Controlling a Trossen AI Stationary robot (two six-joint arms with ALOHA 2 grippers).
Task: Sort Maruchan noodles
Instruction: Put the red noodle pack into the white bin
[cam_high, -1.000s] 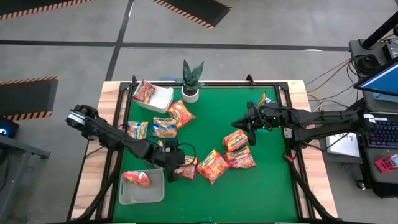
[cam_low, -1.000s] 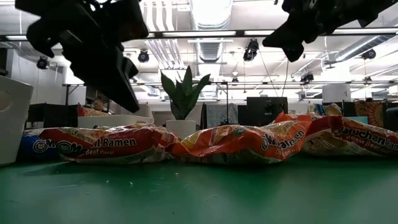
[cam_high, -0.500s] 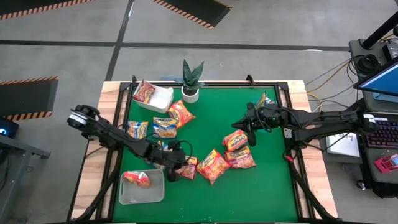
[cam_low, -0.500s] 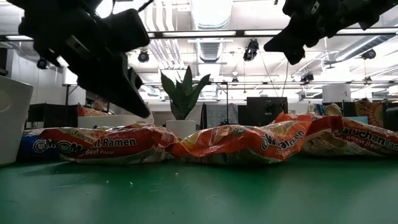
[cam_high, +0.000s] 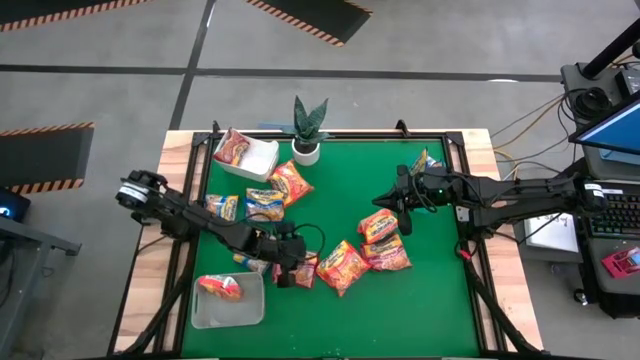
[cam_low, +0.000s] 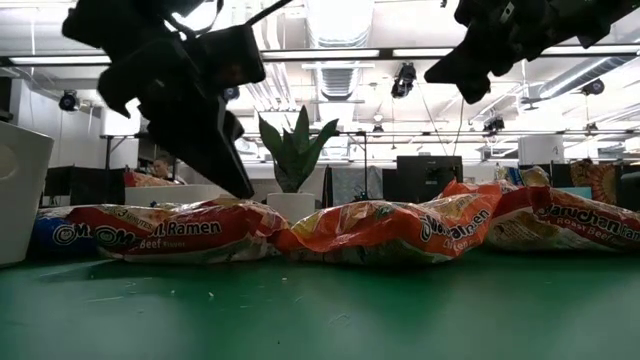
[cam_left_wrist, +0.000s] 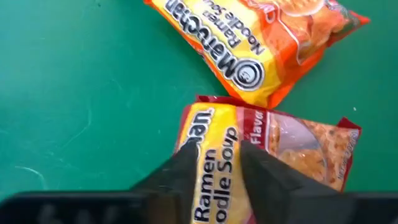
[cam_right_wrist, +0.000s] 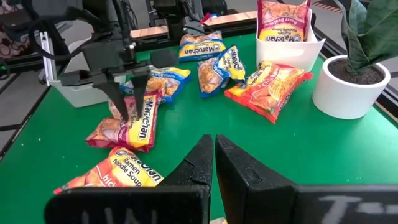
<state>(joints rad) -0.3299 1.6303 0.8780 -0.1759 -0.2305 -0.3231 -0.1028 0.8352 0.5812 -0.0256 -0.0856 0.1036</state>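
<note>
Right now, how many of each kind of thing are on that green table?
Noodle packets: 11 in view
White trays: 2
Potted plant: 1
Total: 14

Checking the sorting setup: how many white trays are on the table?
2. One tray sits beside the potted plant, holding a noodle packet; the other tray is in the high view's lower left, also holding one packet. None appears hidden.
</note>
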